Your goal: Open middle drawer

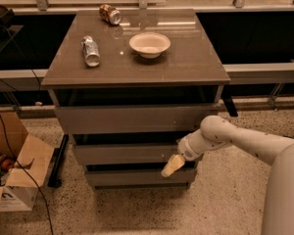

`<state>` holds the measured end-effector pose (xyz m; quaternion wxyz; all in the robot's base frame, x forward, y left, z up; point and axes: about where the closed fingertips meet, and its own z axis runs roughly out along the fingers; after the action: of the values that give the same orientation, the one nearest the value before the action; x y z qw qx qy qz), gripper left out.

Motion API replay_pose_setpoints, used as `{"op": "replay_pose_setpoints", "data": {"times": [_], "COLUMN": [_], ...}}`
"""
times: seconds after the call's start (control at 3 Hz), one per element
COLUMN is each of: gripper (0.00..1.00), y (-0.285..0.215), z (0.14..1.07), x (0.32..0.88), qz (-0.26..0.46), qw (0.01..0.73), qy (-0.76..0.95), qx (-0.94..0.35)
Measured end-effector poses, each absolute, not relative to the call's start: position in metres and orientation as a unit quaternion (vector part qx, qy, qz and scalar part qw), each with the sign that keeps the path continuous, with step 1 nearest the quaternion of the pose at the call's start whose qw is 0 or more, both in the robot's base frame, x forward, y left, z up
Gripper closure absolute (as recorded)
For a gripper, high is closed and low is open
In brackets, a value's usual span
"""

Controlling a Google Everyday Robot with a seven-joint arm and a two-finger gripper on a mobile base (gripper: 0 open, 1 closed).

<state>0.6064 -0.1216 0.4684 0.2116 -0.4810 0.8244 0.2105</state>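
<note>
The middle drawer [122, 153] sits second in the stack under the table [186, 67] top, its front nearly level with the drawers above and below, so the opening looks barely begun; the gripper [172, 166] hangs at that front's lower right edge; whether the jaws are spread cannot be told; bare floor [137, 209] ahead leaves pulling room; a cardboard box [14, 180] stands well left.

A white bowl [150, 44] is sitting on the brown cabinet top [186, 65]; a silver can [91, 51] is lying on its side to the left of it; a second can [110, 14] is lying near the back edge; an open cardboard box [14, 173] is standing on the speckled floor [225, 199] at left; the gripper [173, 166] is hanging low before the cabinet's right side.
</note>
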Motion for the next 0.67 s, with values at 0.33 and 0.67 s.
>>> {"op": "replay_pose_setpoints", "data": {"times": [0.33, 0.67], "gripper": [0.00, 0.00], "y": [-0.127, -0.126], "z": [0.455, 0.439], "x": [0.644, 0.655], "qz": [0.204, 0.212], "qw": [0.231, 0.224], "qy": [0.827, 0.830], "qx": [-0.470, -0.465]}}
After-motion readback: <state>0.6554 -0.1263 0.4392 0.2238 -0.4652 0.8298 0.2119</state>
